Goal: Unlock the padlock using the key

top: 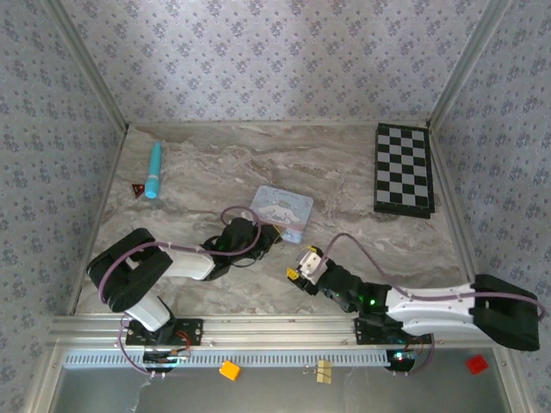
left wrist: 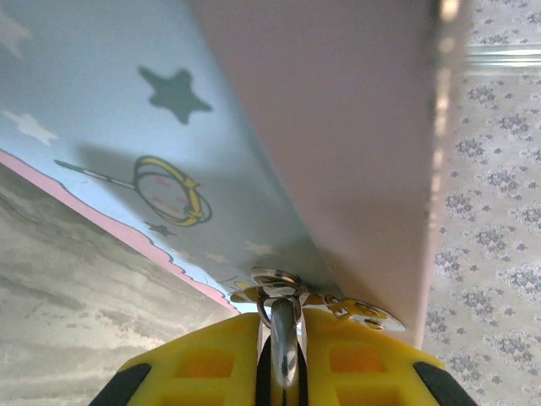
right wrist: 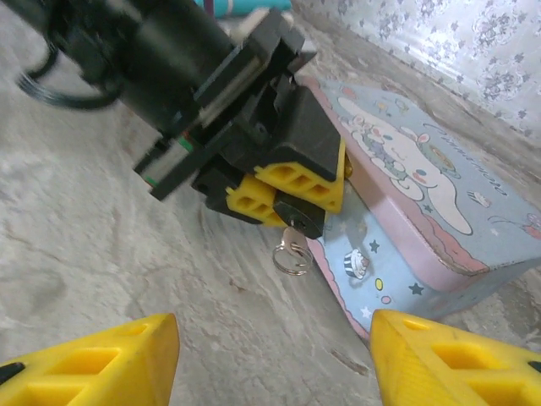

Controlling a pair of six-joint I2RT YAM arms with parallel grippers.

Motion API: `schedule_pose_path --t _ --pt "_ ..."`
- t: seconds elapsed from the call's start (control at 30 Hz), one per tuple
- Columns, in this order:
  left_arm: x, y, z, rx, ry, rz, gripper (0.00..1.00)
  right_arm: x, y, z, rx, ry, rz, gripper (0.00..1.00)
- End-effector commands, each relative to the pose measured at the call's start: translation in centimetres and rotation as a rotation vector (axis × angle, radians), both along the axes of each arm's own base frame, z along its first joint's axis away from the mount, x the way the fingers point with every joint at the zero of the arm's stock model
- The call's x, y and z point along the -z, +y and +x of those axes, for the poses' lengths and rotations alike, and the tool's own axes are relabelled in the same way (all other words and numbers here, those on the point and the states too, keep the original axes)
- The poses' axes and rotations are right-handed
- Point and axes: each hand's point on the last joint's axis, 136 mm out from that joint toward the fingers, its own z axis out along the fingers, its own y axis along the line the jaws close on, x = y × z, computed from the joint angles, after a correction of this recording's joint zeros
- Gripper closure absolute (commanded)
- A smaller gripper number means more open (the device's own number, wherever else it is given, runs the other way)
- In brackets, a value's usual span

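You have one padlock [right wrist: 299, 218] on this table. It is small and black, and it sits clamped between the two yellow fingers [right wrist: 306, 182] of your left gripper [right wrist: 283, 203], low over the marble table [top: 198, 172] and right at the near left corner of the one light-blue tin [right wrist: 406, 161]. One thin wire ring [right wrist: 292, 255] hangs from the lock towards the table.

In your left wrist view the fingers are pressed narrow on one silvery metal piece [left wrist: 284, 326] that stands up between them, with the ring's loop just beyond it against the tin's side. What that piece is, the view does not tell.

Your right gripper [right wrist: 275, 359] is spread wide and holds nothing. Its two yellow fingertips [right wrist: 93, 359] sit low over the table, near the lock and pointing at it, but apart from it.

From above, both grippers meet in the middle of the table, just near of the tin.

Away from them you have one chequered board [top: 403, 169] at the far right. At the far left you have one blue tube [top: 154, 169] and one small red-and-black triangle [top: 138, 190] just beside it. Three small blocks lie on the ledge below the arm bases: one yellow [top: 229, 370], one beige [top: 324, 370] and one red [top: 476, 363].
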Motion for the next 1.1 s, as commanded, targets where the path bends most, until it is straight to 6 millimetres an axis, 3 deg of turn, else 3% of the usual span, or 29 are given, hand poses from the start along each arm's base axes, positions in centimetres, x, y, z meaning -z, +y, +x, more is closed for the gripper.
schedule_pose_path --t 0.0,0.17,0.43,0.67,0.9,1.07 --pt "-2.9 -1.8 0.2 0.036 -0.045 -0.075 1.00 -1.6 0.6 1.7 0.060 -0.157 -0.059 0.38" --pt "-3.3 -2.4 -0.3 0.053 -0.049 -0.088 1.00 -1.2 1.9 2.2 0.063 -0.213 -0.117 0.41" --pt "-3.6 -2.3 -0.8 0.057 -0.062 -0.084 1.00 -0.5 2.0 2.8 0.101 -0.229 -0.153 0.46" --pt "-3.8 -2.4 -0.9 0.060 -0.067 -0.089 1.00 0.8 2.6 2.8 0.092 -0.235 -0.206 0.57" --pt "-3.7 -2.4 -1.1 0.061 -0.068 -0.091 1.00 0.6 2.8 3.0 0.115 -0.254 -0.199 0.60" --pt "-3.7 -2.5 -1.2 0.065 -0.069 -0.091 1.00 0.6 2.7 3.3 0.135 -0.268 -0.213 0.68"
